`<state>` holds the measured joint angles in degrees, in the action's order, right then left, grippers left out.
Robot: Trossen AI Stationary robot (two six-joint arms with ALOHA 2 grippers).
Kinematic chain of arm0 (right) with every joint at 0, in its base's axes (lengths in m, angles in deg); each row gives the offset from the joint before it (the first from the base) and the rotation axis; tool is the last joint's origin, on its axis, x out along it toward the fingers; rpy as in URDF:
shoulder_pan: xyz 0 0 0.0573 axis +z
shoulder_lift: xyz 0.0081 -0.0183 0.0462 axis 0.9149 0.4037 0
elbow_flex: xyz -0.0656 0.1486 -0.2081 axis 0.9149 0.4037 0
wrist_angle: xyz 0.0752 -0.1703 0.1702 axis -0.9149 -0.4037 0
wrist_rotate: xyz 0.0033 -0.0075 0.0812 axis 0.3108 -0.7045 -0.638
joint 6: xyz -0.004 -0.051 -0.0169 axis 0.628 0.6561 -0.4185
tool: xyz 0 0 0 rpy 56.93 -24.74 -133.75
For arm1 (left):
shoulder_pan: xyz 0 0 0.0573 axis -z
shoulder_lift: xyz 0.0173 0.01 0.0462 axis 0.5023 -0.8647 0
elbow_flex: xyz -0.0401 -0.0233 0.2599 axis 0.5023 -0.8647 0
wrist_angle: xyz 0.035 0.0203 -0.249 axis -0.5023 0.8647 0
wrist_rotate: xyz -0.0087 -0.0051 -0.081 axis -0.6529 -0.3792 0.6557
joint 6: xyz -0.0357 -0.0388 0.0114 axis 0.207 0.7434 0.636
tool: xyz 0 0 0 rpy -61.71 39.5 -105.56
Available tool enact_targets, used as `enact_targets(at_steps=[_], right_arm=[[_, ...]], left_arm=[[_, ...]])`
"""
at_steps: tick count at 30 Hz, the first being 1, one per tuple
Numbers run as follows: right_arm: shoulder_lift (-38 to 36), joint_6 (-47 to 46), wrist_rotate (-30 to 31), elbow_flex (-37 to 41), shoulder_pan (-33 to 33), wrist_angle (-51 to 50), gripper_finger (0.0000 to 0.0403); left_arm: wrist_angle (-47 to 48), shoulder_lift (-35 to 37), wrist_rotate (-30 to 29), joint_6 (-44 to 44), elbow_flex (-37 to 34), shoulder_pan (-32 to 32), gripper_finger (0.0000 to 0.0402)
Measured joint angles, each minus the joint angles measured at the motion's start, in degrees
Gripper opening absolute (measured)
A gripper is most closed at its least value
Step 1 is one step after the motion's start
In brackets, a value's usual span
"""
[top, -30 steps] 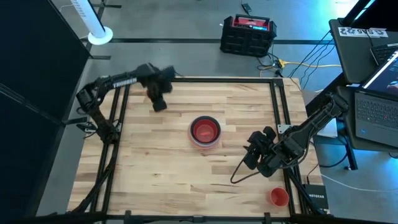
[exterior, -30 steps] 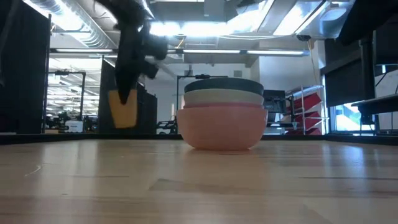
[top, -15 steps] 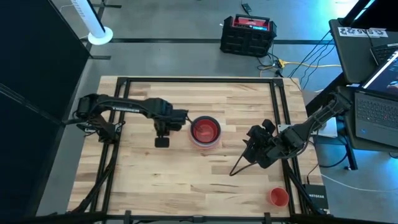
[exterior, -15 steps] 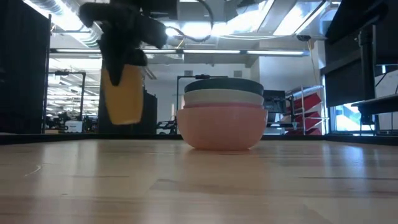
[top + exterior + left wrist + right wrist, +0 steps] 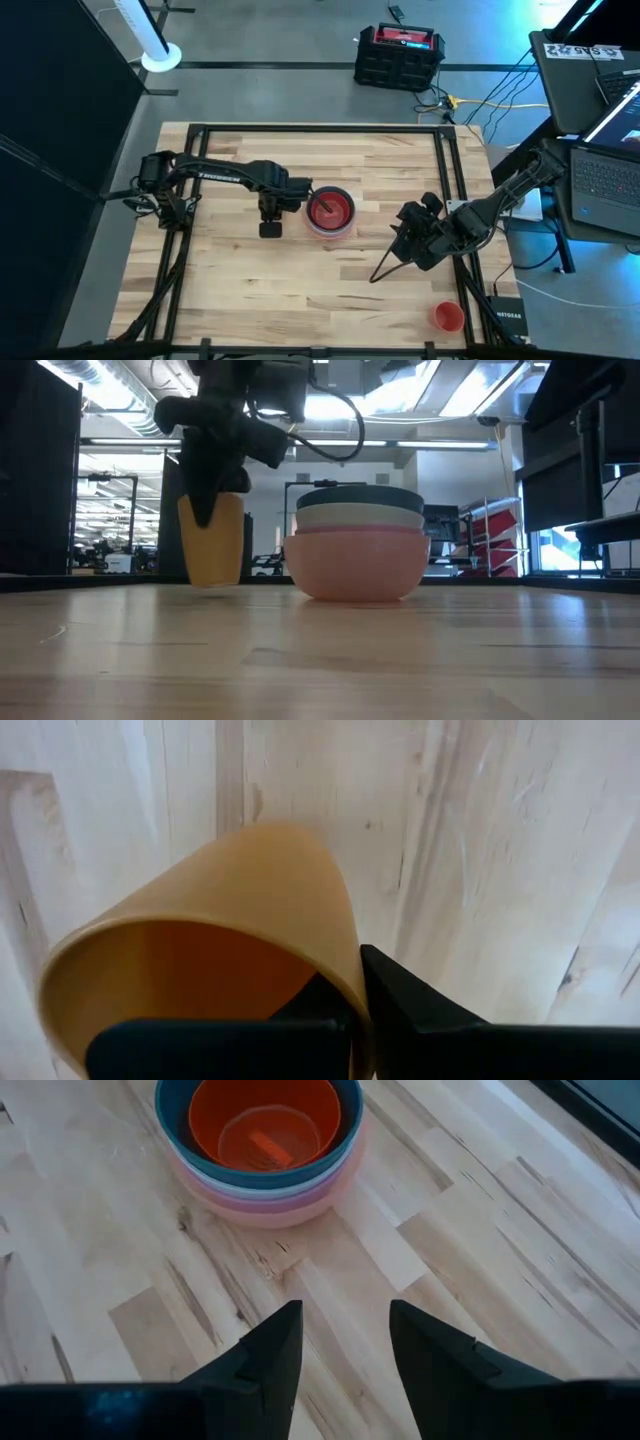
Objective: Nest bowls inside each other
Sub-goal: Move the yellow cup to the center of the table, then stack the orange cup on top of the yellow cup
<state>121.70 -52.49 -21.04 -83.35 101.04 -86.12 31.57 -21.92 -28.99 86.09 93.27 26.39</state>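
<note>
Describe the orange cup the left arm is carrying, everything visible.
The orange cup is small, narrow and tapered, of smooth opaque plastic, empty inside. It is held upright a little above the wooden table, just left of the stack of bowls and apart from it. The left claw is shut on its rim, one finger inside, one outside.

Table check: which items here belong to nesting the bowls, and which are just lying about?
Job:
- stack of bowls, nested, red bowl innermost
- right gripper, open, beside the stack

Lying about:
- orange cup, pinched by its rim in the left gripper
- small red cup, near the table's corner
</note>
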Motion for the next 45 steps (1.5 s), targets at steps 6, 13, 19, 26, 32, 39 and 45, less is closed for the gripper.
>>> enact_targets(at_steps=[6,13,19,26,32,39,45], right_arm=[[0.0,0.0,-0.1,0.0,0.0,0.0,0.014],[0.0,-0.3,-0.6,0.0,0.0,0.0,0.014],[0.0,-0.6,-0.6,0.0,0.0,0.0,0.014],[0.0,-1.2,-0.7,0.0,0.0,0.0,0.014],[0.0,-1.7,-0.7,0.0,0.0,0.0,0.014],[-0.3,4.8,-4.5,0.1,0.0,3.4,0.014],[-1.2,23.9,-22.0,-3.5,4.3,11.1,0.014]], left_arm=[[-1.4,-1.9,0.8,0.1,0.0,-0.1,0.0],[-1.7,-3.1,1.1,0.1,0.2,0.8,0.0],[-1.0,-3.2,1.3,-0.8,1.0,0.7,0.0019],[0.1,-3.3,1.4,-2.0,2.4,0.6,0.0048],[1.2,-3.4,1.5,-3.0,3.7,0.5,0.0074],[14.6,-3.4,1.4,-4.9,11.9,0.3,0.0082],[20.4,-1.6,1.3,-6.0,21.8,0.5,0.0082]])
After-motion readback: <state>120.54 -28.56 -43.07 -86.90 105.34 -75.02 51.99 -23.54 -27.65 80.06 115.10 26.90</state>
